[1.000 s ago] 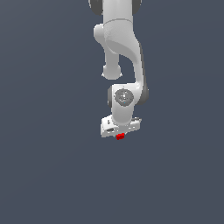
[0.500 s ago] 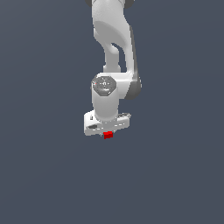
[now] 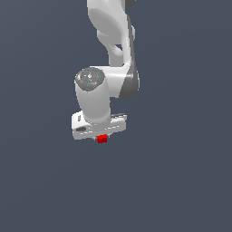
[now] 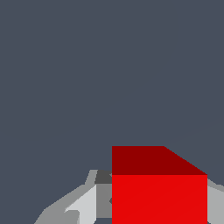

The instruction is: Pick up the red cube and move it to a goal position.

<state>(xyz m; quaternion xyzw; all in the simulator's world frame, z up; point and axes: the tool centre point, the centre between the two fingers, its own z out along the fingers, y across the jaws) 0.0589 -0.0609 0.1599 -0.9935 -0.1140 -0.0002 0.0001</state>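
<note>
A plain dark grey-blue backdrop filled both views. The gripper [image 3: 101,137] pointed down, its fingers [image 4: 78,205] clamped on the cube [image 3: 102,138].

The white Panda arm [image 3: 111,54] descends from the frame's top centre, its tool [image 3: 101,136] pointing down, fingers clamped on the red cube [image 3: 102,139].

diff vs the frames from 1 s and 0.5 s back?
The gripper and the red cube shifted together toward the exterior view's left, and the wrist turned. Nothing was taken hold of or let go: the cube stays clamped between the fingers. The plain grey backdrop is unchanged.
</note>
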